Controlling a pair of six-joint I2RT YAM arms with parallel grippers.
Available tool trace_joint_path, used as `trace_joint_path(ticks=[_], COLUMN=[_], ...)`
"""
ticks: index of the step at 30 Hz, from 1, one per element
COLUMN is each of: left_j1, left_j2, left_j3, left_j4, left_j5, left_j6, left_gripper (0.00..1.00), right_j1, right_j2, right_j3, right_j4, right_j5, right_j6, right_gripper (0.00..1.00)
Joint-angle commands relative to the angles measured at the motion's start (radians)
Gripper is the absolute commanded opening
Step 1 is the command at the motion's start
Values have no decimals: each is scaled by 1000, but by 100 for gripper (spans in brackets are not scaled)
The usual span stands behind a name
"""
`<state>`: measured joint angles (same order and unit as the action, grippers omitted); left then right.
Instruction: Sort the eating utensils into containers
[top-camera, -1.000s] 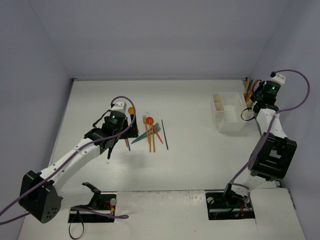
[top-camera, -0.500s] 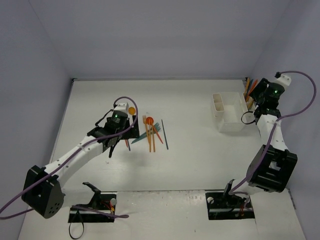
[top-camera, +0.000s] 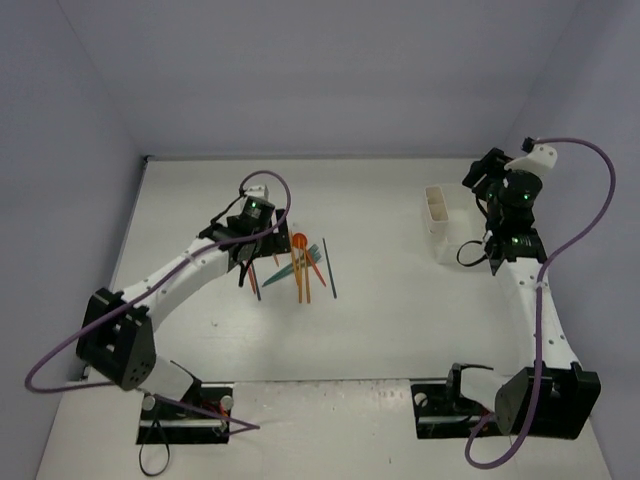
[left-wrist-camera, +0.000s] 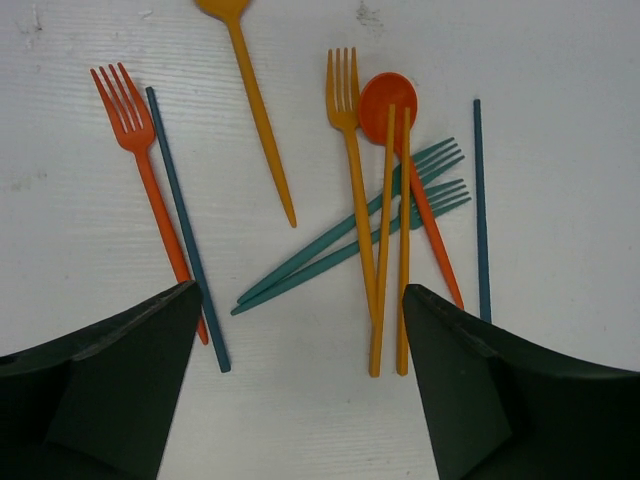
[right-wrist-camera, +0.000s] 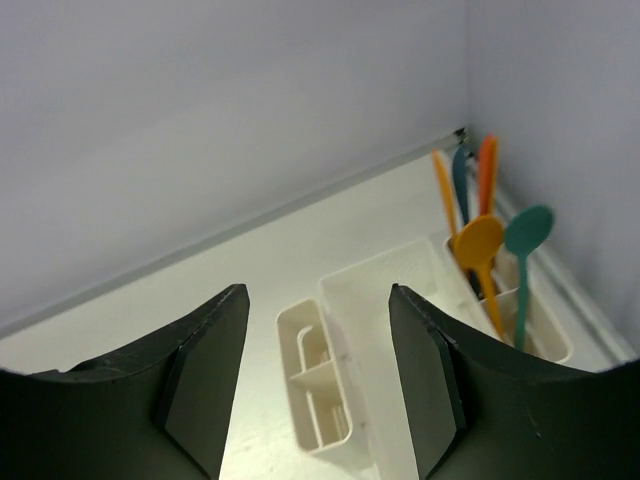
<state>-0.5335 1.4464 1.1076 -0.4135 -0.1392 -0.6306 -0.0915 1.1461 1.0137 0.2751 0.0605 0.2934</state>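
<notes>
Left wrist view, looking down at a slant: left gripper (left-wrist-camera: 300, 295) spread wide over the loose utensils (left-wrist-camera: 345, 200), pinching nothing, seemingly clear of the table (left-wrist-camera: 560, 80), though contact hard to judge; lying right ahead of the fingers, with most handles running up the picture, so crosswise to the closing line and easy to nip; two teal forks (left-wrist-camera: 350, 240) slanting across, tangled with a pair of orange sticks (left-wrist-camera: 390, 260), a pale orange fork (left-wrist-camera: 345, 110) and a red spoon (left-wrist-camera: 388, 100); off to the left, well apart from that tangle and probably the cleaner pick, a red-orange fork (left-wrist-camera: 128, 110) just beside a teal stick (left-wrist-camera: 185, 230).

Seen from the top camera: white holder (top-camera: 437, 215) well apart from the pile, at the far right of the table, with the right gripper (top-camera: 482, 180) just above it; left arm therefore far nearer the pile, right arm nearer the holder.

Seen from the right wrist: jaws parted, nothing between them, pointed nearly level over the holder; several spoons (right-wrist-camera: 480, 240) already standing upright in the end compartment by the side wall.
</notes>
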Motion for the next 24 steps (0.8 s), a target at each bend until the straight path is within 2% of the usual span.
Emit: trace_joint_path(ticks=[1, 3, 5, 8, 24], left_j1=[9, 14, 19, 33, 91], left_j2=[101, 143, 201, 259, 548], left_j3=[113, 156, 184, 223, 426], left_j4=[-23, -27, -31, -47, -126], left_j5=[-77, -83, -92, -120, -113], left_j6=[-90, -114, -135, -150, -139], left_gripper=[72, 65, 50, 41, 35], right_j1=[77, 90, 137, 167, 205], right_j2=[-27, -39, -57, -81, -180], right_j3=[-19, -29, -46, -66, -151], right_j4=[5, -6, -16, -38, -91], right_j5=[-51, -51, -54, -88, -166], right_j6=[21, 13, -4, -13, -7], right_gripper=[56, 56, 57, 58, 60])
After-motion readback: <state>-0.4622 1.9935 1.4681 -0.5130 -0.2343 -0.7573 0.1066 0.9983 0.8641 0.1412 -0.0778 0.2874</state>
